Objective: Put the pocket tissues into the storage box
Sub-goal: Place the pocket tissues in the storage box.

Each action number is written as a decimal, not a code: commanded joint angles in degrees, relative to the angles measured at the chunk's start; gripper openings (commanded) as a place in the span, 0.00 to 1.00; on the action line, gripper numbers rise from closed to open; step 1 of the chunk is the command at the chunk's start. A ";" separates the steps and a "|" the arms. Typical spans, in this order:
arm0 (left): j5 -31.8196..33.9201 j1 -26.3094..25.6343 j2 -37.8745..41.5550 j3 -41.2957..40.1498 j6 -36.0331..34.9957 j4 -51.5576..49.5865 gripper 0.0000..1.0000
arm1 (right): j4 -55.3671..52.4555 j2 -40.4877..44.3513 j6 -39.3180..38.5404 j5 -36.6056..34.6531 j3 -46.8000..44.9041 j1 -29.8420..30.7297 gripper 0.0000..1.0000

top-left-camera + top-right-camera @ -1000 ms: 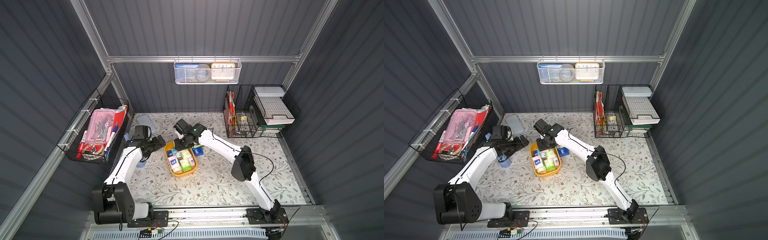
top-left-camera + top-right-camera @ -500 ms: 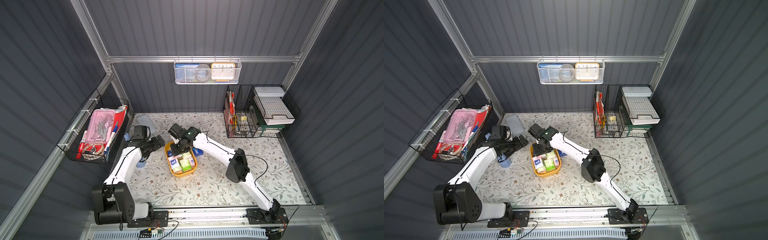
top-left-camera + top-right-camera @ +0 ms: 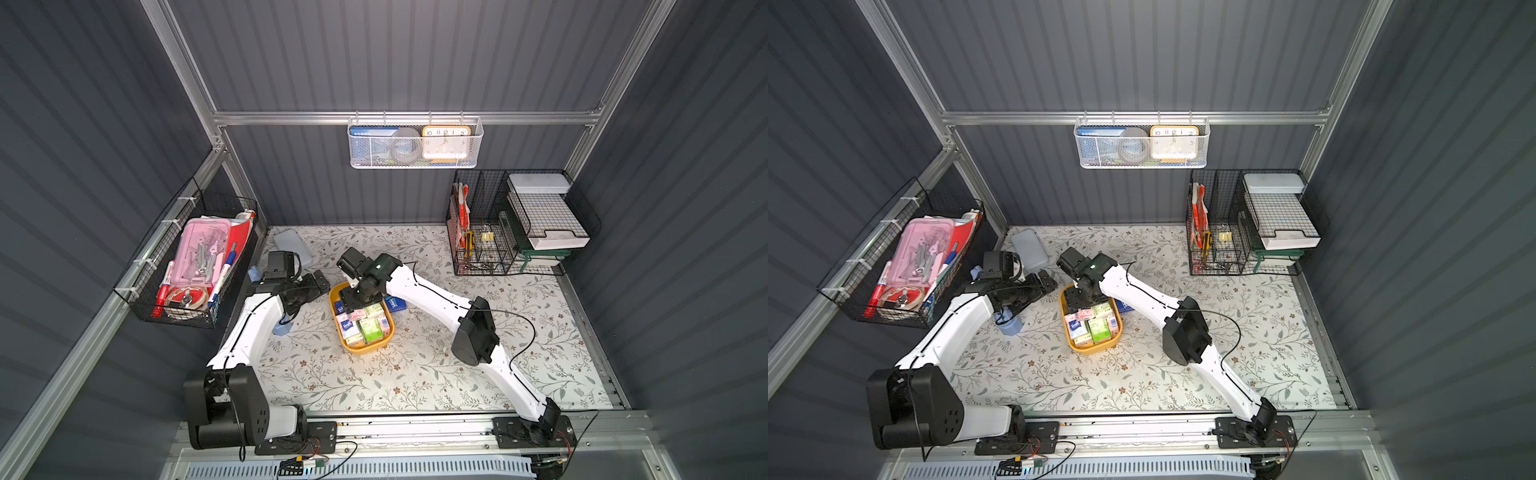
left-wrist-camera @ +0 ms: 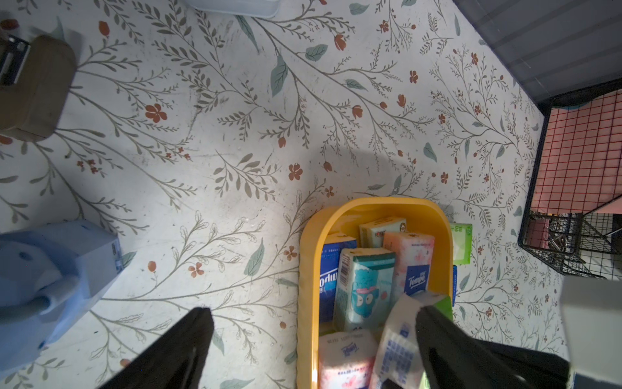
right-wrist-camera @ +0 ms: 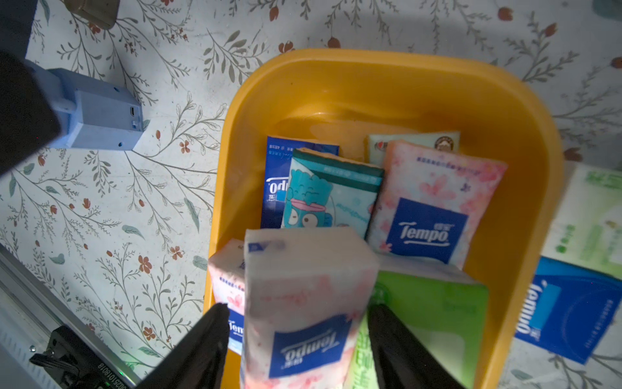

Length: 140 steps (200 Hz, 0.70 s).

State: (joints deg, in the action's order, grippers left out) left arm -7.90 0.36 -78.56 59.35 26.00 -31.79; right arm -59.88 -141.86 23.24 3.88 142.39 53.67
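Observation:
The yellow storage box [image 3: 362, 350] [image 3: 1093, 350] sits mid-table and holds several pocket tissues [image 3: 365, 326] in green, pink and blue. My right gripper [image 3: 353, 297] [image 5: 296, 310] hangs over the box's far end, open. A pink Tempo packet [image 5: 303, 286] [image 4: 400, 336] stands tilted between its fingers with a gap at each side. My left gripper [image 3: 316, 279] [image 4: 313, 313] is wide open beside the box's far-left rim [image 4: 306, 269] and holds nothing. A dark blue packet [image 3: 395, 303] [image 5: 565, 310] and a green packet [image 5: 592, 215] [image 4: 461, 242] lie on the table just outside the box.
A light blue device [image 3: 282, 328] [image 5: 97, 114] lies left of the box under my left arm. The flat grey-blue case [image 3: 291, 249] is at the back left. Black wire baskets hang on the left wall [image 3: 187, 266] and stand at the back right [image 3: 498, 232].
My right gripper has swung left and down over the box's far end, and its jaws have widened off the pink packet. The left arm has barely moved.

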 commanded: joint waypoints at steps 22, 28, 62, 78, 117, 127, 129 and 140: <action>-1.68 0.25 -0.27 3.11 -4.55 -2.14 0.99 | 4.25 9.44 1.68 -3.26 -7.30 -2.75 0.72; -1.74 0.25 -0.42 3.44 -4.58 -1.79 0.99 | 5.61 10.99 1.95 -3.28 -9.34 -3.27 0.72; -5.21 0.20 -2.00 4.86 -4.30 -1.89 0.99 | 9.46 15.69 1.98 -2.49 -16.55 -7.37 0.73; -7.28 0.18 -2.55 4.85 -3.70 -1.14 0.99 | 11.06 15.83 1.52 -0.61 -18.72 -9.54 0.73; -8.45 -0.77 -3.20 5.13 -3.15 -0.73 0.99 | 16.64 13.90 0.85 4.02 -21.80 -13.97 0.73; -8.45 -1.04 -3.26 5.16 -3.05 -0.67 0.99 | 17.82 12.86 0.47 4.45 -21.84 -14.58 0.73; -8.49 -1.12 -3.33 5.16 -3.01 -0.65 0.99 | 18.03 12.67 0.41 4.55 -21.81 -14.74 0.72; -8.53 -1.39 -3.35 5.16 -2.82 -0.64 0.99 | 19.36 11.36 0.01 5.96 -21.54 -15.38 0.73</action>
State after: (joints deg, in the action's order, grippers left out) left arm -14.74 -0.32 -81.30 63.07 23.24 -32.38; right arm -44.84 -127.74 24.51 6.02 121.19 38.98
